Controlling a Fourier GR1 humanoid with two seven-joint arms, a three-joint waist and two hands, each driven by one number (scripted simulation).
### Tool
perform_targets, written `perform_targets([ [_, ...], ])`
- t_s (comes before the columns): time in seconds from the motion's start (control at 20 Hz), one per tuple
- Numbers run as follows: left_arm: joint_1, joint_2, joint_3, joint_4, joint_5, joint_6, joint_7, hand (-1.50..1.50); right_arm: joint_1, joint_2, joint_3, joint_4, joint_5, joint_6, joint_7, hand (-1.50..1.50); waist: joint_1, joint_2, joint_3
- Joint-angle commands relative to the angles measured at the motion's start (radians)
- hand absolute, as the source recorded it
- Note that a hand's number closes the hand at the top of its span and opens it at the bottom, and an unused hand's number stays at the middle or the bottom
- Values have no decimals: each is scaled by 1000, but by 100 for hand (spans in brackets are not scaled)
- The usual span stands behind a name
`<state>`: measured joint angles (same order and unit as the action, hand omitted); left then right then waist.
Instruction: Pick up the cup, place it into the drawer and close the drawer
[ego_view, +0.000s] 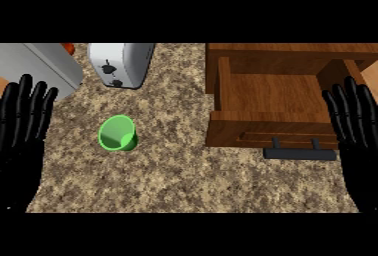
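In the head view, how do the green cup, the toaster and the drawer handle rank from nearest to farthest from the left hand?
Measured from the left hand, at the view's left edge:
1. Green cup, on the counter just right of that hand.
2. Toaster, farther up, at the counter's back.
3. Drawer handle, far across, on the open drawer's front.

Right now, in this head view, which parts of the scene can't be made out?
- Grey appliance, head view: cut by the left edge, so what it is stays unclear.
- Orange thing behind it: only a corner shows, hidden by the grey appliance.
- Drawer cabinet: runs past the top and right edges.
- Right hand covers the drawer's right wall.
- Left hand: its wrist runs off the lower left corner.
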<state>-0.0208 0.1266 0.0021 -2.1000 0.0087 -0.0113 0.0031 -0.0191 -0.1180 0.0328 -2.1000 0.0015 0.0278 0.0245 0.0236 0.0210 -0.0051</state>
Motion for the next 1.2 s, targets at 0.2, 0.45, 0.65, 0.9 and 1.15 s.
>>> perform_targets([
  [0.2, -81, -104, -68, 105, -181, 144, -27, -150, -9, 51, 46, 54, 48, -10, -41, -150, -27, -21, 5],
  [0.45, -138, -125, -44, 281, 23, 232, -58, -150, -41, 35, -3, 22, -117, 37, 94, -150, -31, -20, 5],
  [0.65, -123, -126, -103, 244, 25, 285, -44, -150, -92, 34, -35, 91, -121, 33, 103, -150, -24, -21, 5],
  [0.9, -200, -126, -77, 253, 16, 277, 44, -150, -19, 73, 30, 0, -60, 12, 96, -150, -25, -22, 5],
  [1.15, -138, -126, -113, 229, 14, 328, 2, -150, -108, 45, -53, 89, -119, 35, 96, -150, -22, -22, 5],
])
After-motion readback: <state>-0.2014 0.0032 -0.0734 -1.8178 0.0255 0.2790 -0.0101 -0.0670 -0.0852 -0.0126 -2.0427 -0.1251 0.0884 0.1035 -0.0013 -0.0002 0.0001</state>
